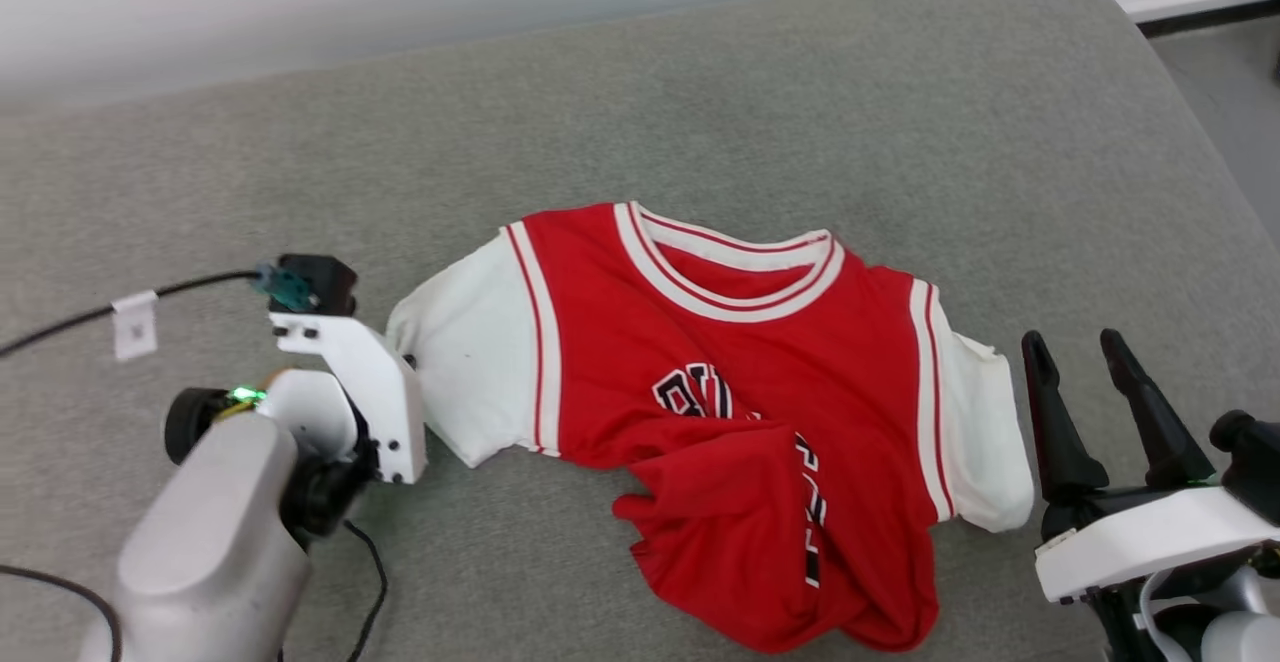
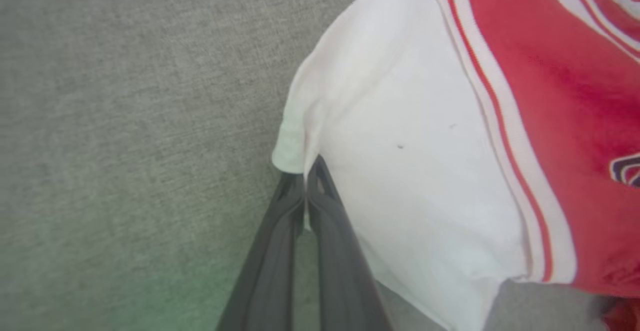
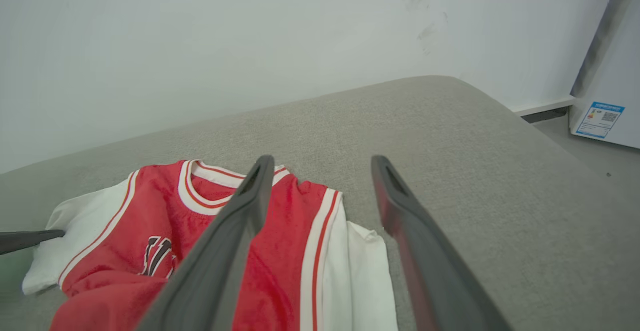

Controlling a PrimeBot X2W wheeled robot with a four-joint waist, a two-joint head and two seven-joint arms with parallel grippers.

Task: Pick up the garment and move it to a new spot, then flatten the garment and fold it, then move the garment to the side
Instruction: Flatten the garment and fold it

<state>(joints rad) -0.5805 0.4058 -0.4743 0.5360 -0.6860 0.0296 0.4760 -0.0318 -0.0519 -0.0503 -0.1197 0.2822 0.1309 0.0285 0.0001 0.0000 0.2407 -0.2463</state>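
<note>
The grey cushion (image 1: 700,92) holds the garment (image 1: 740,342), lying sleeve to sleeve. The left fingers (image 2: 327,221) pinch its white sleeve (image 2: 400,146); the right fingers (image 1: 1052,412) stand open just beside the other sleeve (image 1: 985,422).

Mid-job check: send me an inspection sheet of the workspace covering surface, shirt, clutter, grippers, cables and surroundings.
Surface: grey fabric cushion, rounded far corner.
Job's things: garment lies front up, collar away from the robot, hem bunched up over the lettering; not flat.
Clutter: nothing seen.
Grippers: left gripper shut on the edge of the garment's sleeve on the robot's left; right gripper open, near the other sleeve.
Cables: black cable with a white tag runs to the left gripper.
Surroundings: white wall behind; white unit with a label at the right.
</note>
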